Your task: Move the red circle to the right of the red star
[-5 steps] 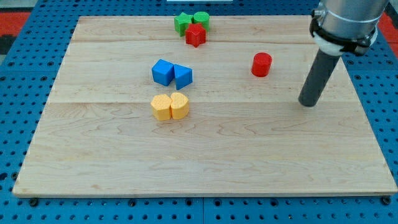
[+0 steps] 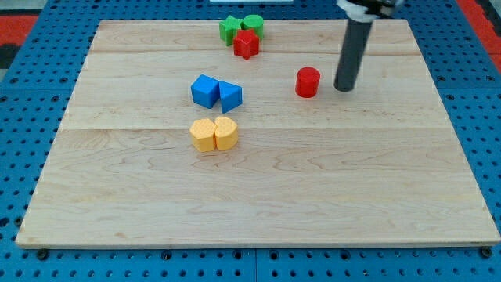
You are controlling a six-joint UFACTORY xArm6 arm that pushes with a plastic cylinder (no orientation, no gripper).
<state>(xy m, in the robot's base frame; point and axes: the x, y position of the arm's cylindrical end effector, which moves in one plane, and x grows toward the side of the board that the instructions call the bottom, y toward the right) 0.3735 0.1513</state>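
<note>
**Rod beside the red circle, near the bench's far edge**

The pale wooden bench (image 2: 258, 196) lies on a blue pegboard (image 2: 23, 141). My tip (image 2: 344, 88) stands just right of the red circle (image 2: 308, 81), a small gap between them. There's no end effector to open or close, only the rod. The red star (image 2: 246, 45) sits at the far edge, touching two green blocks (image 2: 240, 27).

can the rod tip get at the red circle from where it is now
Probably yes. My tip sits just to the view's right of the red circle, with only bare wooden board between them. No other block stands nearby; the red star is up at the view's upper left.
</note>
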